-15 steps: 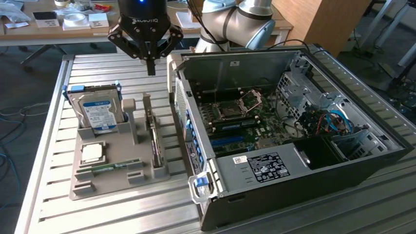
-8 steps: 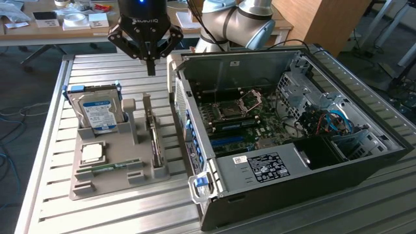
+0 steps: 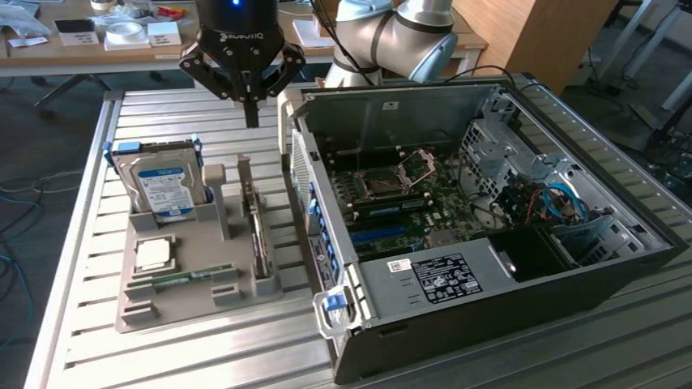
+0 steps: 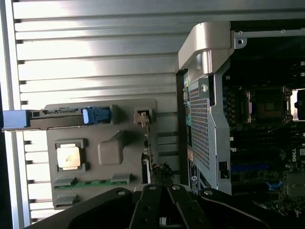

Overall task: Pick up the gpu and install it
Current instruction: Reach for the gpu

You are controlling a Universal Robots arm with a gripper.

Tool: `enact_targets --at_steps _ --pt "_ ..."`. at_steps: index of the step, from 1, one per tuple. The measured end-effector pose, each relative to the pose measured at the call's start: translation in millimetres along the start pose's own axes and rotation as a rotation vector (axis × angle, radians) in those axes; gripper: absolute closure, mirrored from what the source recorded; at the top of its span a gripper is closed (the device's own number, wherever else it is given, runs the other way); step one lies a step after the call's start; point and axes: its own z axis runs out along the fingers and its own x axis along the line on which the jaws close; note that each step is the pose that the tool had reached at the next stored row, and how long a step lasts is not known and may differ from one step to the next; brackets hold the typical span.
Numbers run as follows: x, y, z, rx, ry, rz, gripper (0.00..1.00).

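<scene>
Since the gpu (image 3: 258, 235) stands on edge in a slot of the grey holder (image 3: 162, 318), along the holder's edge nearest the open computer case (image 3: 403, 113), I'd judge that nothing of the job is done: the card is not lifted, and no card sits on the motherboard (image 3: 390, 194); both the pick and the install are left. Its flat faces turn one toward the case and the other toward the hard drive (image 3: 162, 186); its long axis lies level, running from the far edge of the table (image 3: 162, 121) toward the near edge as the exterior view has it, parallel to the case wall. The gripper (image 3: 251, 120) hangs over the card's far end, apart from it; its fingers are pinched together on nothing.
</scene>
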Motion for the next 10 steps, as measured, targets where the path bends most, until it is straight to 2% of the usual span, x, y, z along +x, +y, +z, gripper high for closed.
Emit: enact_targets --at_steps 5,10 --pt "0.0 -0.2 0.0 0.0000 0.0000 0.000 0.89" --pt "0.2 -5.3 -0.3 0.0000 0.0000 0.000 0.89"
